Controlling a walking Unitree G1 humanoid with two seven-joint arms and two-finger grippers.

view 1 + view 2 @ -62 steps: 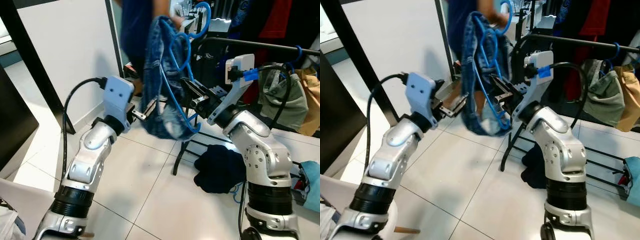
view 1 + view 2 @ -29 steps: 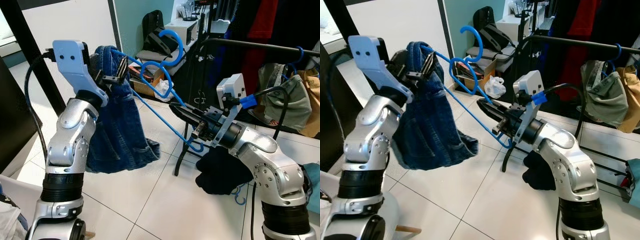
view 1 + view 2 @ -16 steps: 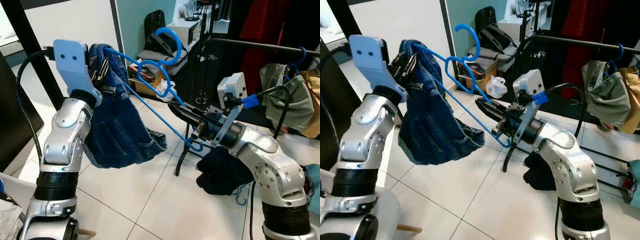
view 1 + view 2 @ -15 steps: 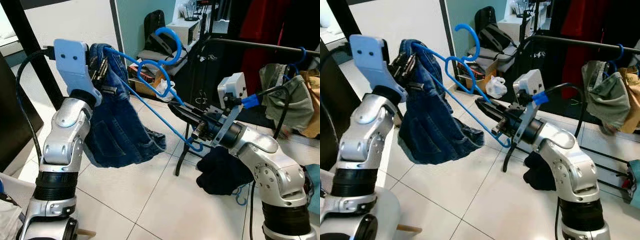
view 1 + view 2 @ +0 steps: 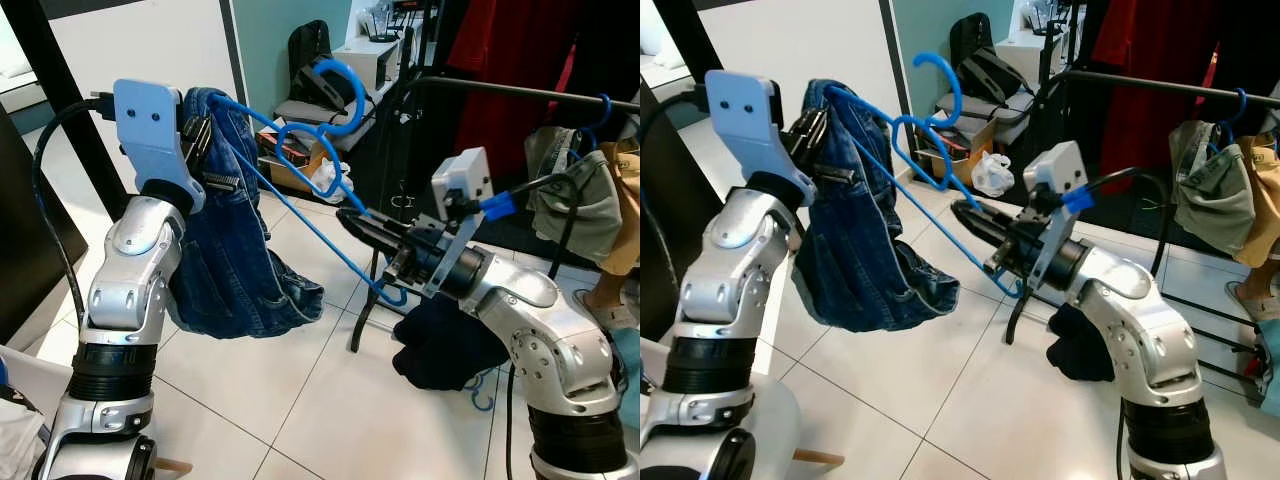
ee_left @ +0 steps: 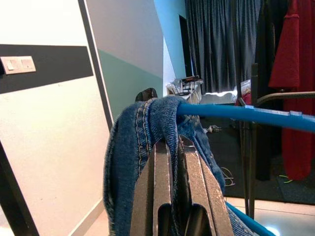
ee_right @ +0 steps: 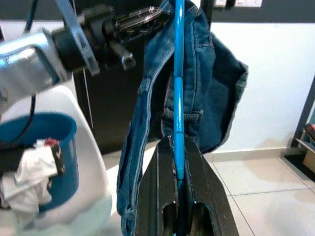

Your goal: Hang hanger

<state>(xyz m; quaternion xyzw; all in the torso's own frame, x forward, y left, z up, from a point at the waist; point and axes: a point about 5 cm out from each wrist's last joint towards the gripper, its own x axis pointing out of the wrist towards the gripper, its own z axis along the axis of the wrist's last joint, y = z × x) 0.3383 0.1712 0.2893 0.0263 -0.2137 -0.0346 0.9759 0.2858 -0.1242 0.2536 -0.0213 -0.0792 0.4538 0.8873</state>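
A blue plastic hanger [image 7: 178, 73] carries a blue denim garment [image 5: 235, 260] that droops from its upper end. My left gripper [image 5: 215, 160] is raised at the left, shut on the denim's waistband where it wraps the hanger [image 6: 246, 115]. My right gripper [image 5: 347, 216] is lower and to the right, shut on the hanger's bottom corner. The hanger slants up between the two grippers, its hook pointing up and back. The black clothes rail [image 5: 520, 92] runs behind my right arm.
A grey-green garment [image 5: 560, 190] and a tan one hang on the rail by blue hooks, with red cloth [image 5: 510, 40] behind. A dark garment [image 5: 440, 340] lies on the tiles by the rack's legs. A person's foot [image 5: 605, 305] stands at the right.
The denim's loose hem has swung down and inward under the left arm. A person's foot has come into view at the right. Both grippers keep their hold.
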